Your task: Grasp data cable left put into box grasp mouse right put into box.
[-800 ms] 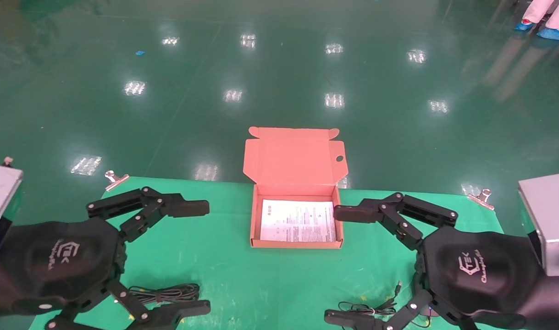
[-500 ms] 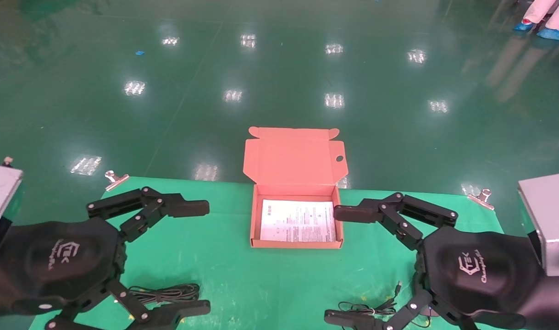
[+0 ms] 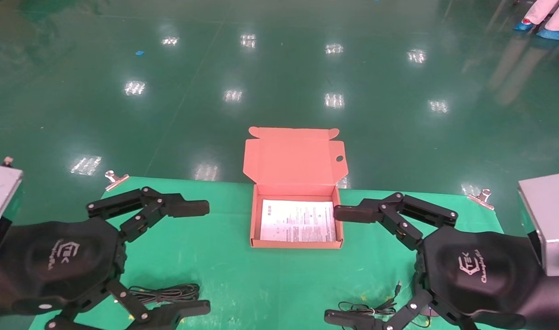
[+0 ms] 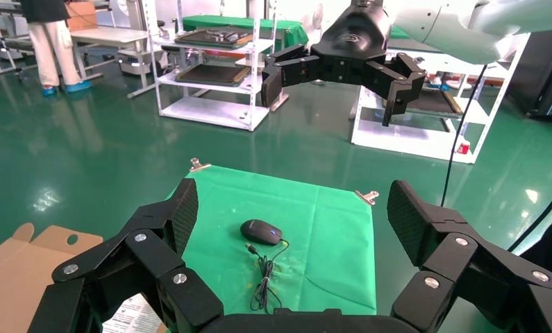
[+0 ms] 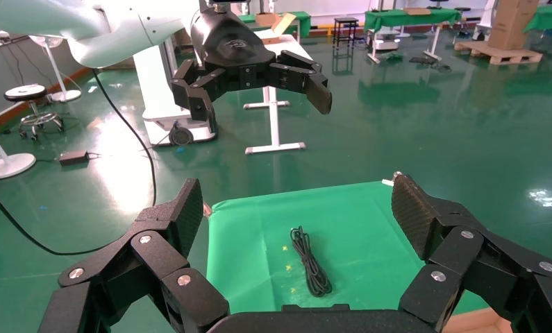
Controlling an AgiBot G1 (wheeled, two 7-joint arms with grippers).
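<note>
1. Hanging wide open, holding nothing: left gripper (image 3: 194,256) above the data cable (image 3: 167,293), at the table's near left.
2. Hanging wide open too: right gripper (image 3: 343,265), w/ the mouse (image 4: 261,231) lying under it (hidden in the head view).
3. Sitting open btwn them: box (image 3: 296,243).
4. Guessing: cable soft, floppy, light, so pinching across the whole bundle; mouse smooth, so squeezing its sides.

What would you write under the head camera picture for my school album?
Two open claws, left and right, hover beside an open orange box, with the data cable waiting on green cloth.
</note>
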